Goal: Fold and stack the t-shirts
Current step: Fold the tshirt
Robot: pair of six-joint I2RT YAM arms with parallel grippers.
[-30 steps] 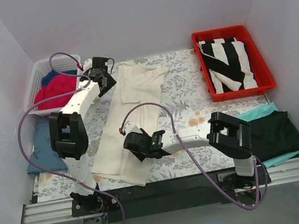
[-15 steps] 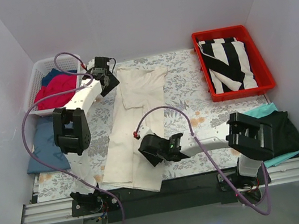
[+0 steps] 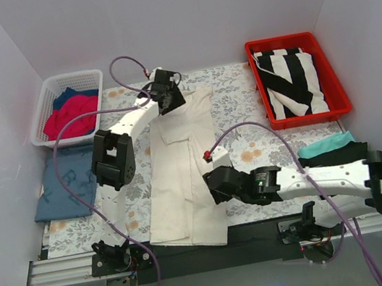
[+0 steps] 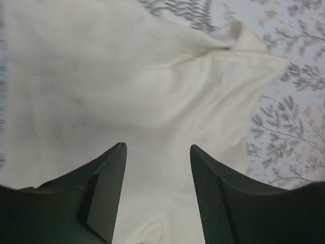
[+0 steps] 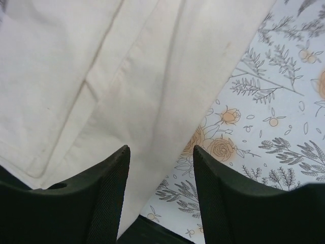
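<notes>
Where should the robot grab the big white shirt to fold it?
Probably at its ends. The cream shirt lies flat as a long folded strip, so nothing in the middle sticks up to pinch. The right claw, open, could come straight down on the near right edge, where cloth meets the flowery cover. The left claw, open, hangs over the far end by the sleeve.

White arms [image 3: 322,181], black joints [image 3: 109,160], looping purple cables [image 3: 250,123]
</notes>
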